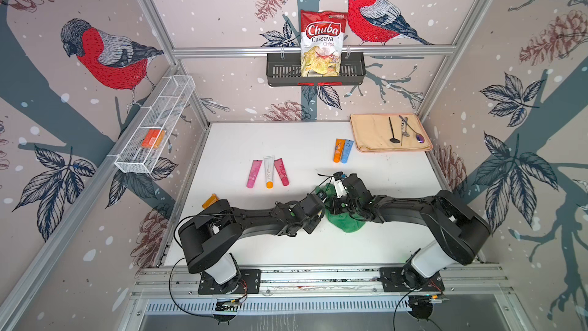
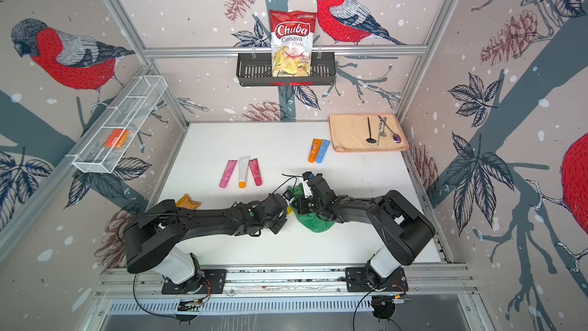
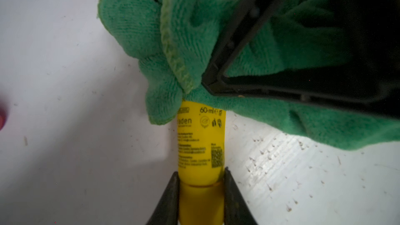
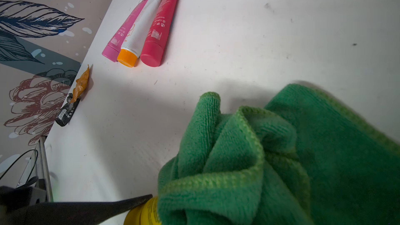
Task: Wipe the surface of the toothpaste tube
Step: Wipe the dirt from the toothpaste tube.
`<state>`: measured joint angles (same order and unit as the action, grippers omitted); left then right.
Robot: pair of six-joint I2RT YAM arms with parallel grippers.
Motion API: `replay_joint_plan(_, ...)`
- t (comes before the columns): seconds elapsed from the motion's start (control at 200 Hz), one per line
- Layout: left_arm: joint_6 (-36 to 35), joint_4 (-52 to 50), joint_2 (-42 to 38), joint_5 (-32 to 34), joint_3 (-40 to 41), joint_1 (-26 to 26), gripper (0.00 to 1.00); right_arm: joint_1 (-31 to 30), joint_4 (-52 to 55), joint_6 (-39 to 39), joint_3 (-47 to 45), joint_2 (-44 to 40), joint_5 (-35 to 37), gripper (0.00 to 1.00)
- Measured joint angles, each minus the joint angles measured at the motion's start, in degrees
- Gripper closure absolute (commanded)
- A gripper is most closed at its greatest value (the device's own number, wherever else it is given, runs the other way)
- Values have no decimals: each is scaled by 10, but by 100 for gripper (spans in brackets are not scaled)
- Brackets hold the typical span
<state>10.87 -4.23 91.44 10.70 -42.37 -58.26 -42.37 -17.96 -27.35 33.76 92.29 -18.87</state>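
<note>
Toothpaste tube (image 3: 200, 143) under green cloth (image 3: 184, 29), 3 tubes (image 4: 142, 24) near.

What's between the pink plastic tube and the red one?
A white orange-capped plastic tube, shown in both top views and the right wrist view.

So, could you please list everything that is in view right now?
toothpaste tube: 1, yellow, table front, one end covered
cloth: 1, green, bunched over that tube
trio of tubes: 3, pink, white, red, side by side mid-table
mat: 1, beige, far right table corner
pair of tubes: 2, orange and blue, beside the mat
utensils: 3, black, silver, purple-bowled, on the mat
chips bag: 1, red and white, in the black basket, back wall
wire basket: 1, white, left wall, holding an orange box
wrapper: 1, orange, table's left edge
left gripper: 1, black, shut on the tube's cap end
right gripper: 1, black, shut on the cloth
</note>
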Motion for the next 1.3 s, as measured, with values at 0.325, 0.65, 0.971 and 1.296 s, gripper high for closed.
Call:
replay_joint_plan(0.325, -2, 10, 3, 2, 0, 3, 79, 75, 1, 0, -17, -12, 21, 92)
replay_joint_plan(0.65, -2, 14, 6, 0, 0, 3, 79, 73, 41, 4, -6, -32, 92, 91)
replay_joint_plan(0.971, -2, 20, -1, -2, 7, 3, 79, 20, 30, -15, -27, -91, -25, 91)
replay_joint_plan(1.296, -2, 21, -2, -4, 8, 3, 80, 48, -63, -42, -19, 14, -120, 92)
